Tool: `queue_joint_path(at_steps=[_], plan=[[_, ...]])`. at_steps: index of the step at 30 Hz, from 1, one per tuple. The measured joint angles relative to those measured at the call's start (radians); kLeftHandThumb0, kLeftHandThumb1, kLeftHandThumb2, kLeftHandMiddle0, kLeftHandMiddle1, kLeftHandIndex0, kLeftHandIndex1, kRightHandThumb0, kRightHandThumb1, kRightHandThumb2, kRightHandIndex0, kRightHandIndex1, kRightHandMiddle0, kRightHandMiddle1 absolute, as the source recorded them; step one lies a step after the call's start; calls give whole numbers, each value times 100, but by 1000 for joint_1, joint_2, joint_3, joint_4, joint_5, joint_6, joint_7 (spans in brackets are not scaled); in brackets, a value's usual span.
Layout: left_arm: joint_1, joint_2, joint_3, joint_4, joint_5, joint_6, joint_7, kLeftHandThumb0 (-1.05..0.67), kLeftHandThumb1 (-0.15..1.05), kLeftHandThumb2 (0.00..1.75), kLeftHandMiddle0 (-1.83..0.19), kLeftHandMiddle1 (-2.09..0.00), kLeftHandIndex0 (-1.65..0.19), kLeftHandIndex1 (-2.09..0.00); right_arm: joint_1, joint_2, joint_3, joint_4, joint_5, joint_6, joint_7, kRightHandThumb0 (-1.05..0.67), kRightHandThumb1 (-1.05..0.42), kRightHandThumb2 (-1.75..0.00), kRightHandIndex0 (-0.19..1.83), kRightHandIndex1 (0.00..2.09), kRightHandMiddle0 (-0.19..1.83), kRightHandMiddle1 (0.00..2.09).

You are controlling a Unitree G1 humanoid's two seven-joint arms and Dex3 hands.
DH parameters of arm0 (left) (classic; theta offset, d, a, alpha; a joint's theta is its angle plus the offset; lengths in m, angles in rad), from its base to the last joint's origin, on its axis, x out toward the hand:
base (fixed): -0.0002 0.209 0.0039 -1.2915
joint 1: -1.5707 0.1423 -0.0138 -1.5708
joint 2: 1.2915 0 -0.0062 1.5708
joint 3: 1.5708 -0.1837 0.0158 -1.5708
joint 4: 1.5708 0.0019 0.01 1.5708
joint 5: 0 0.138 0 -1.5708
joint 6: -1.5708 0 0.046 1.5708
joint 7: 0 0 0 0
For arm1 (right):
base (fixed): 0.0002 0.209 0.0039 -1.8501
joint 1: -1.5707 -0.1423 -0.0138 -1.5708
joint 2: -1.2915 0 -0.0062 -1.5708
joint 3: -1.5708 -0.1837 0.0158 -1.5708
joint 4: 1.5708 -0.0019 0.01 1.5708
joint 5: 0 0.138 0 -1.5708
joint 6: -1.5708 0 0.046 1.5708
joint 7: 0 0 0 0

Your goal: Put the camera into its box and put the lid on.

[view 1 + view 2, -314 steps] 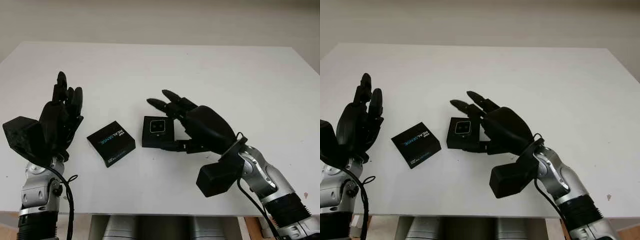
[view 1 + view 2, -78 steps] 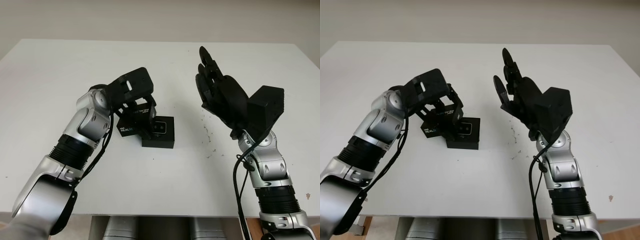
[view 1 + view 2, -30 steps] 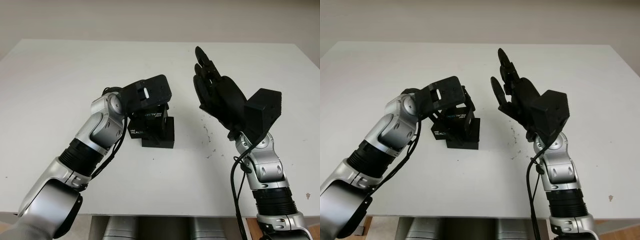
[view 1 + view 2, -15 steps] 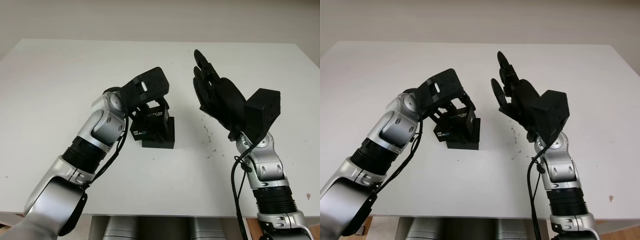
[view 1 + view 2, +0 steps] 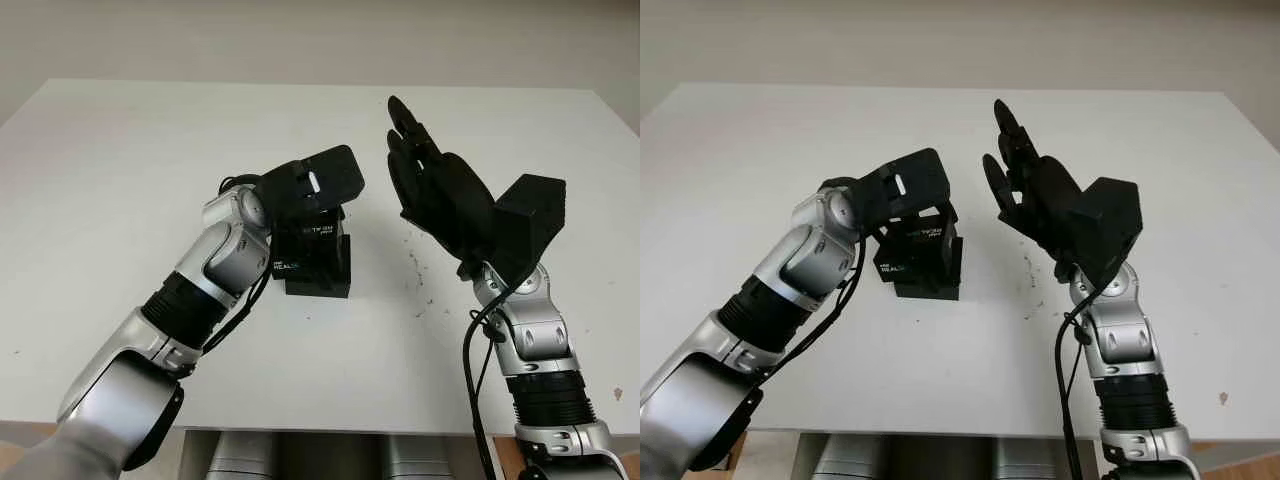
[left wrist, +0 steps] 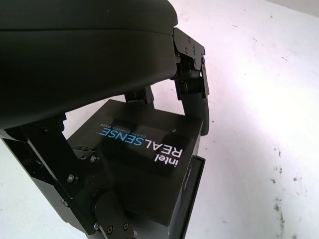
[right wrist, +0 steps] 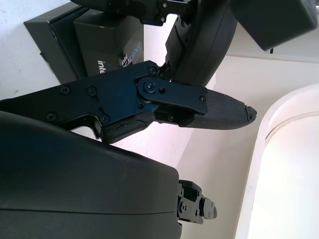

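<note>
Worktop (image 5: 120,170): white, w/ small dark specks just right of the box, toward the right arm.
Box (image 5: 330,275): black, open-topped base, sits mid-worktop; lower front edge visible below the lid.
Lid (image 6: 144,149): black, white/blue "intel REALSENSE" print; held over the box, tilted, offset toward the left side, not seated.
Camera: not discernible; box interior covered by lid + left hand, so cannot tell if inside.
Left hand (image 5: 305,215): reaches in from bottom left, forearm angled across worktop; fingers (image 6: 192,94) clamped on lid edges, wrist cam housing above it blocks the head view of the grip.
Right hand (image 5: 1025,185): raised off worktop, right of box, well apart from it; palm turned toward the box, fingers up, released, holding nothing.
Left wrist view: shows lid print close up, fingers on two sides, box rim (image 6: 192,181) peeking past lid edge.
Right wrist view: shows lid and box from the side, beyond own finger (image 7: 199,107).
</note>
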Motion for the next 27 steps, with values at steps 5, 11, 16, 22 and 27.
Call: queue_joint_path(at_steps=[5,11,16,22,27], plan=[[6,10,-33,-23,33,0,-24,-20,89,6,-42,-150,-41,-141,-4,-8,-2,0,-3,0,-2,-76,-105,-64,-18,5,-14,4],[16,2,-27,-38,33,45,-24,-21,92,6,-32,-157,-33,-150,-6,-17,-3,-5,-3,0,-3,-74,-105,-64,-18,5,-14,5],[16,-18,-10,-41,20,77,-19,-20,94,6,-31,-153,-29,-149,-6,-17,-3,-14,-3,5,-8,-74,-105,-65,-18,5,-14,5],[40,-67,37,-37,-34,85,32,-17,94,5,-36,-148,-29,-149,-5,-16,-3,-28,-3,23,-20,-75,-105,-64,-18,5,-14,5],[39,-76,36,-22,-42,69,50,-20,94,5,-36,-151,-28,-151,-5,-17,-3,-43,-4,30,-18,-76,-105,-65,-18,5,-15,5]])
